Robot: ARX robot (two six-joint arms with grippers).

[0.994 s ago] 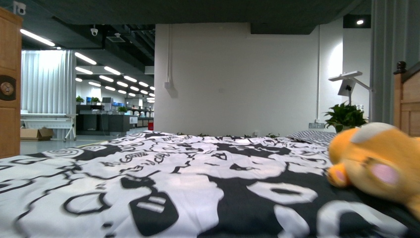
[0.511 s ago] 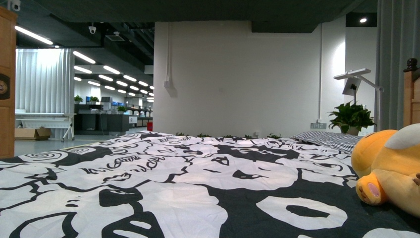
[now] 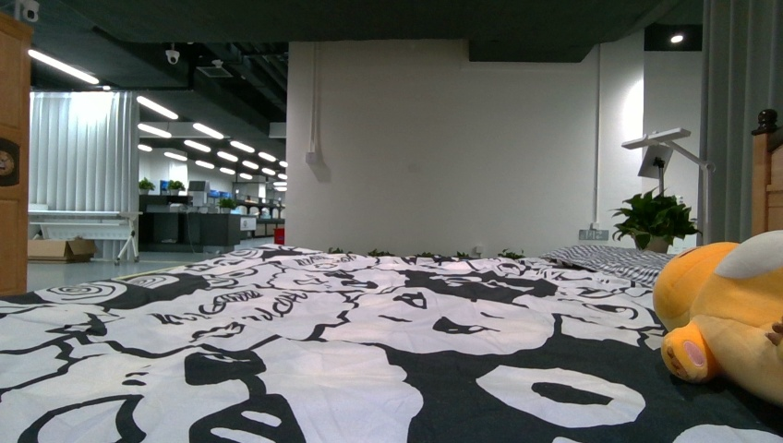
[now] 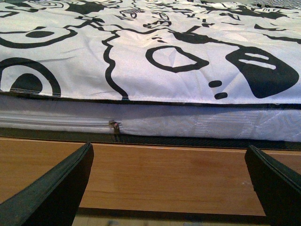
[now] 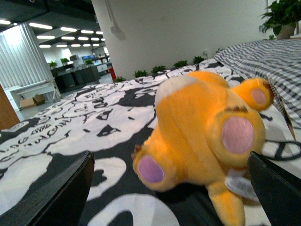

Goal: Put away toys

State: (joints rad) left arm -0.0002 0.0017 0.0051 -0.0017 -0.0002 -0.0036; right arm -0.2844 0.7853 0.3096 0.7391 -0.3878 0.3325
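- The left gripper [image 4: 169, 153] had its fingers spread wide and empty. It faced the mattress [image 4: 188, 125] edge above a wooden bed rail [image 4: 164, 174].
- A black-and-white patterned bedspread [image 3: 323, 351] covered the bed across the front view.
- A potted plant [image 3: 654, 220] stood further right, beyond the bed.
- The orange plush toy [image 3: 729, 314] lay on the bedspread at the far right, below the wooden headboard [image 3: 768, 185].
- The right gripper [image 5: 170, 157] had its fingers apart, and the toy lay just ahead of them, unclamped.
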